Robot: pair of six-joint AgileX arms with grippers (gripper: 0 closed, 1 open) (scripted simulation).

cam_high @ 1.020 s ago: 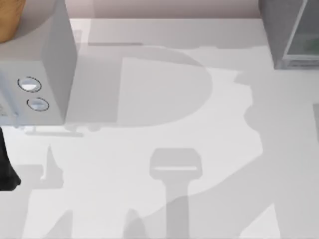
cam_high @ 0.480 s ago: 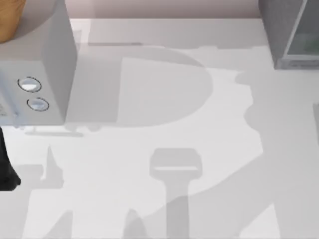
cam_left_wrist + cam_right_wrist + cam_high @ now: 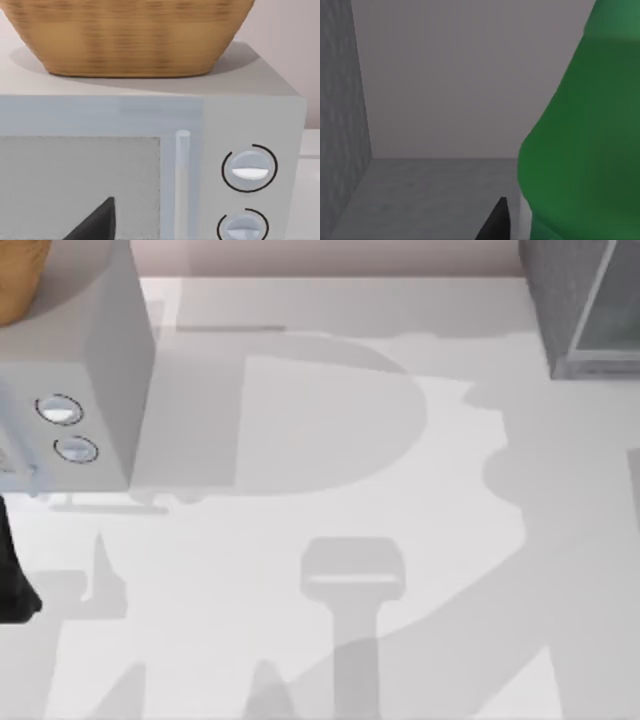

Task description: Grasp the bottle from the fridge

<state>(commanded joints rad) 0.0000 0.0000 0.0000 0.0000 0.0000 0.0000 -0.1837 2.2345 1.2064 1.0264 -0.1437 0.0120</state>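
From above, the fridge runs off the top and right edges, so I see just a corner of it. The lighter grey box and the basket on it are cut by the left edge. On my right wrist camera the bottle is cropped, its cap out of sight, and I cannot judge that tool's fingers.

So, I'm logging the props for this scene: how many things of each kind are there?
Bottle, green, inside the fridge: 1
Fridge, dark grey, top view's far right: 1
Grey box with two dials, far left: 1
Woven basket on that box: 1
Total: 4
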